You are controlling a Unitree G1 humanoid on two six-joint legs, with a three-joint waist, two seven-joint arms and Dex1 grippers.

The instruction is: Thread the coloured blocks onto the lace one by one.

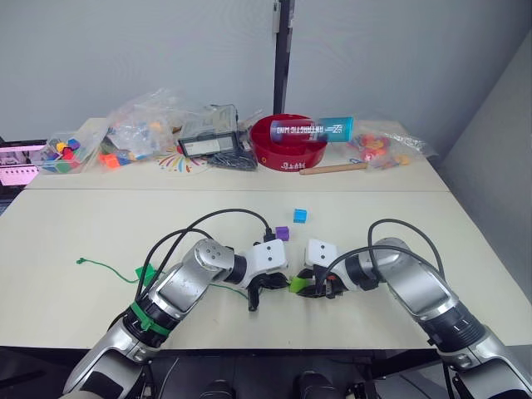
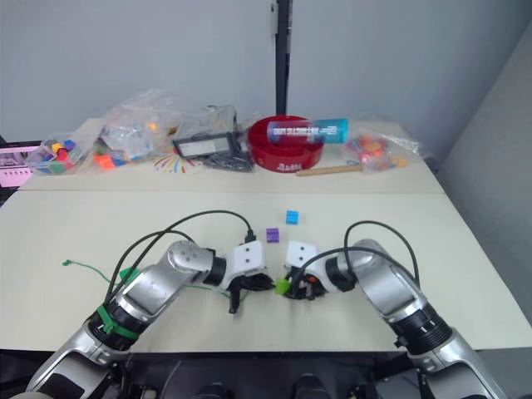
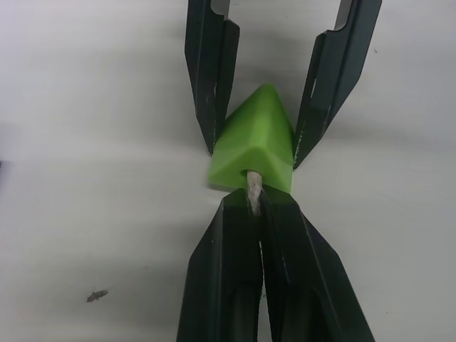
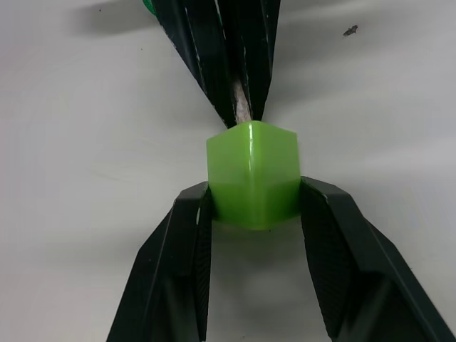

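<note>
On the table [image 1: 75, 224], near its front edge, the right gripper [image 4: 253, 203] clamps the lime block [image 4: 253, 174]. The left gripper [image 3: 254, 203], closed, pinches the lace [image 1: 104, 266] tip [image 3: 253, 189], touching the block's hole. Purple [image 1: 282, 233] and blue [image 1: 299, 216] blocks lie just behind.

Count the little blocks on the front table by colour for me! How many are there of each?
Lime green: 1, the lime green block, held by the right gripper while the left gripper pushes the lace tip into it.
Purple: 1, the purple block.
Cyan-blue: 1, the cyan-blue block.
Darker green: 1, the green block on the lace by the left arm.
Total: 4 in sight.
</note>
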